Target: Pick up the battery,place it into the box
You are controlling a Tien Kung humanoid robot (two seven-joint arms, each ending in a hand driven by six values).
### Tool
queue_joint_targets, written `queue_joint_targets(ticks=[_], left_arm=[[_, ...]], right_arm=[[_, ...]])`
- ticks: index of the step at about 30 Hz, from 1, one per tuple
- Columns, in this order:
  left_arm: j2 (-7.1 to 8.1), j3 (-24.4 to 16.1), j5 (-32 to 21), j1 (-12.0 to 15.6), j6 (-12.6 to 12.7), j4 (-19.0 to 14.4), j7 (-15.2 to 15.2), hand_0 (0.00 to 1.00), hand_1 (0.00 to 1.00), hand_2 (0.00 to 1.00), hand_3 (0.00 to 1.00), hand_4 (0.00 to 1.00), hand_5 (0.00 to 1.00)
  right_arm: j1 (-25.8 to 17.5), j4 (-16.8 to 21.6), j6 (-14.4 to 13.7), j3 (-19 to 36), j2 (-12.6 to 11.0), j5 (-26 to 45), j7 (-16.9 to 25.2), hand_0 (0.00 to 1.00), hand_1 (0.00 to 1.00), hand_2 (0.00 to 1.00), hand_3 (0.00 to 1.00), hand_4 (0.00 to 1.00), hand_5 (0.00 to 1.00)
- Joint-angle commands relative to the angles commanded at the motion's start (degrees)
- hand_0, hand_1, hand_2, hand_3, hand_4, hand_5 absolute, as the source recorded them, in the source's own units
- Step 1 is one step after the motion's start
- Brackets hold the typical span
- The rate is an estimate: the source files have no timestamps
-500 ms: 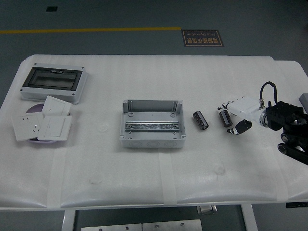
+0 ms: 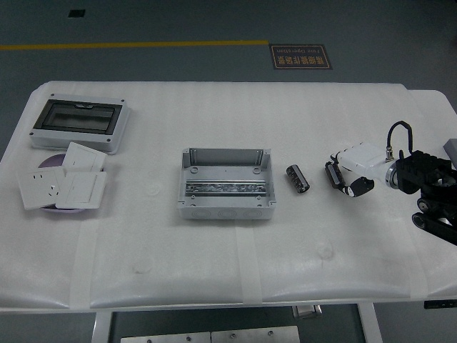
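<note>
My right hand (image 2: 351, 174) reaches in from the right edge, its fingers curled around a dark cylinder, a second battery (image 2: 333, 175), which it seems to have pinched between white palm and black fingertips; I judge the grasp is closed, though whether the piece has left the table I cannot tell. Just to the hand's left, apart from it, lies the other battery (image 2: 298, 179), on its side and slightly angled. Further left again sits the open grey box (image 2: 227, 184), mouth up, so a drop from above should do; its metal rail inside may make the cylinder roll or settle unevenly. Well away on the far left are a lidded enclosure (image 2: 80, 123) and a stack of wall switch plates (image 2: 63, 185), irrelevant here. The thumb and the contact points are in view beside the hand's white shell, but the forearm is cut off by the frame edge. My left arm does not show.
</note>
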Motion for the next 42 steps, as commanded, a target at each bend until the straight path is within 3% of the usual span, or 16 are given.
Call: queue_joint_targets(ticks=[1,6,7,12,13,18,22,29,34,37,42], left_arm=[[-0.01,0.03,-0.04,0.01,0.01,0.0,-0.01,0.684,0.681,0.595,0.641,0.708,0.337],[0.0,0.05,-0.15,0.03,0.08,0.0,-0.09,0.684,0.681,0.595,0.641,0.708,0.337],[-0.01,0.07,-0.18,0.04,0.09,0.0,-0.1,0.685,0.681,0.595,0.642,0.708,0.336],[-0.1,-0.12,0.02,0.05,0.14,0.0,-0.07,0.685,0.681,0.595,0.642,0.708,0.336],[-0.12,-0.17,0.06,0.05,0.15,0.0,-0.05,0.685,0.681,0.595,0.642,0.708,0.335],[-0.23,-0.86,0.73,0.14,0.15,0.0,0.1,0.685,0.681,0.595,0.642,0.708,0.335],[-0.31,-1.17,1.06,0.25,0.12,0.0,0.2,0.684,0.681,0.595,0.642,0.708,0.335],[-0.48,-1.87,1.83,0.51,0.03,0.0,0.42,0.684,0.681,0.595,0.643,0.708,0.335],[-0.61,-2.06,2.13,0.64,-0.05,0.0,0.5,0.684,0.681,0.595,0.645,0.709,0.335],[-0.55,-1.91,1.97,0.67,0.03,0.0,0.37,0.684,0.681,0.595,0.645,0.709,0.335],[-0.53,-2.35,2.46,0.73,0.2,0.0,0.25,0.684,0.681,0.595,0.643,0.709,0.335]], right_arm=[[-0.06,-0.04,-0.04,0.04,0.03,0.11,0.01,0.65,0.549,0.676,0.693,0.478,0.14],[-0.58,-0.26,-0.34,0.44,0.26,0.76,0.06,0.65,0.549,0.676,0.693,0.478,0.14],[-0.69,-0.25,-0.4,0.61,0.27,0.82,0.08,0.639,0.545,0.642,0.684,0.261,0.109],[-1.94,1.37,-0.77,4.86,-0.78,0.73,0.09,0.639,0.545,0.642,0.684,0.261,0.109],[-2.2,1.92,-0.78,5.9,-1.09,0.68,0.04,0.637,0.541,0.634,0.681,0.305,0.121],[-4.27,7.06,-0.72,12.59,-3.05,1.7,-0.31,0.637,0.541,0.634,0.681,0.305,0.121],[-7.11,12.36,-0.61,19.07,-2.97,5.23,-0.57,0.634,0.537,0.631,0.678,0.313,0.137],[-14.01,23.06,-0.71,30.15,2.41,11.17,-3.34,0.632,0.538,0.629,0.682,0.281,0.106],[-16.51,29.4,-0.67,34.27,8.05,7.86,-4.66,0.626,0.539,0.636,0.688,0.3,0.093],[-16.57,28.99,0.34,33.22,10.66,3.8,-5.9,0.626,0.539,0.636,0.688,0.3,0.093],[-16.3,24.96,1.35,30.68,13.76,-2.54,-6.71,0.63,0.56,0.65,0.695,0.33,0.126]])
